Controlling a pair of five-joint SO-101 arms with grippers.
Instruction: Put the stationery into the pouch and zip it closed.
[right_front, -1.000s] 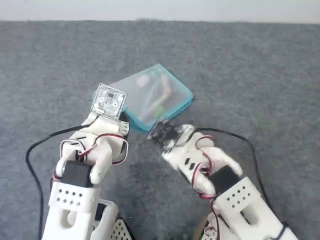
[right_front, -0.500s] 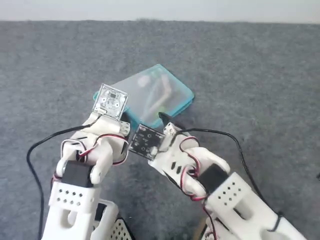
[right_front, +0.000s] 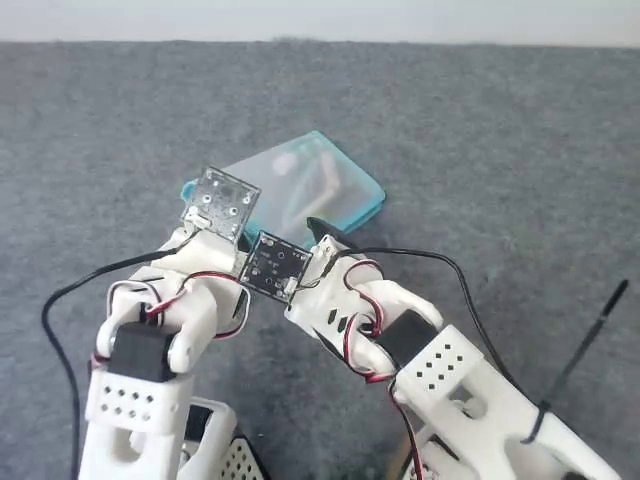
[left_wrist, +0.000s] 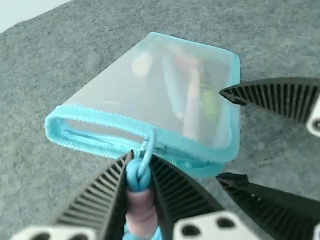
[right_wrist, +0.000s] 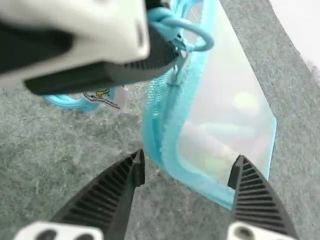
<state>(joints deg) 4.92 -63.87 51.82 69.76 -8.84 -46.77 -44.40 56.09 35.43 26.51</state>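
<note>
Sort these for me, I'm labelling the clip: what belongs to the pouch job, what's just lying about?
Job: pouch, stationery inside it, zipper pull, left claw shut on it, open right claw at the pouch's corner.
Lying about: grey mat, black cable.

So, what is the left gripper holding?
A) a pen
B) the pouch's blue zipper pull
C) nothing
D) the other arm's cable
B: in the left wrist view the left gripper is shut on the blue zipper pull at the edge of the pouch.
</note>
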